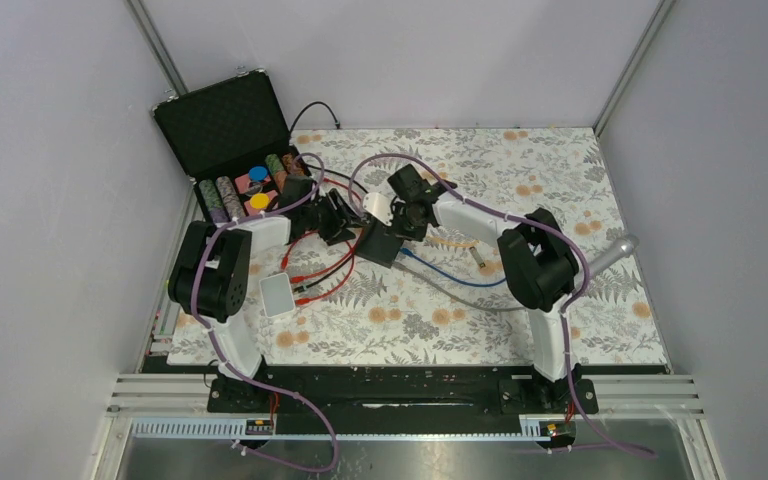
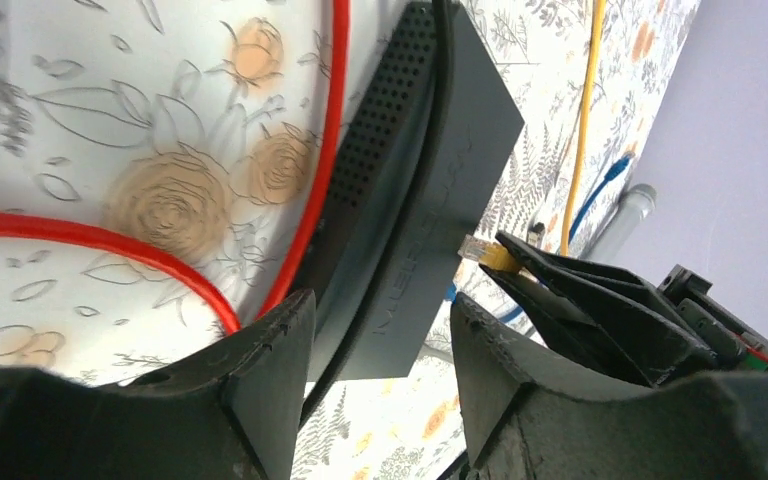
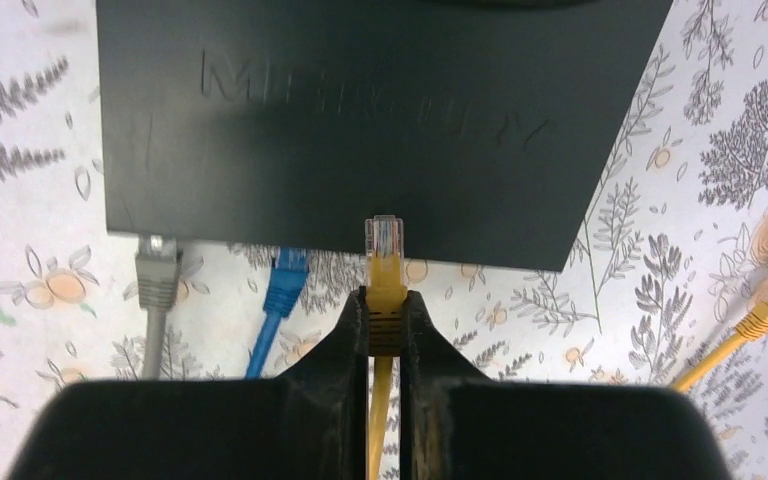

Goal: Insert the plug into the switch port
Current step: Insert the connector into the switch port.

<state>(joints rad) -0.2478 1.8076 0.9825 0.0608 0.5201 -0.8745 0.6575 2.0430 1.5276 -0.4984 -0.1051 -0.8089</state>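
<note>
The switch (image 1: 380,243) is a flat dark grey box with embossed lettering (image 3: 360,110), lying on the floral table. My left gripper (image 2: 380,300) straddles the thickness of its near corner and is half open. My right gripper (image 3: 385,295) is shut on the boot of the yellow plug (image 3: 384,262). The plug's clear tip overlaps the switch's front edge and lies against its face (image 2: 473,246); I see it in no port. A grey plug (image 3: 158,272) and a blue plug (image 3: 286,272) run in under that same edge. From above, the right gripper (image 1: 407,222) faces the left gripper (image 1: 345,228) across the switch.
Red cables (image 1: 320,265) loop beside the switch. An open black case of chips (image 1: 235,140) stands at the back left. A white box (image 1: 278,294) lies near the left arm and a grey cylinder (image 1: 615,250) at the right. A second yellow plug (image 3: 765,318) lies loose.
</note>
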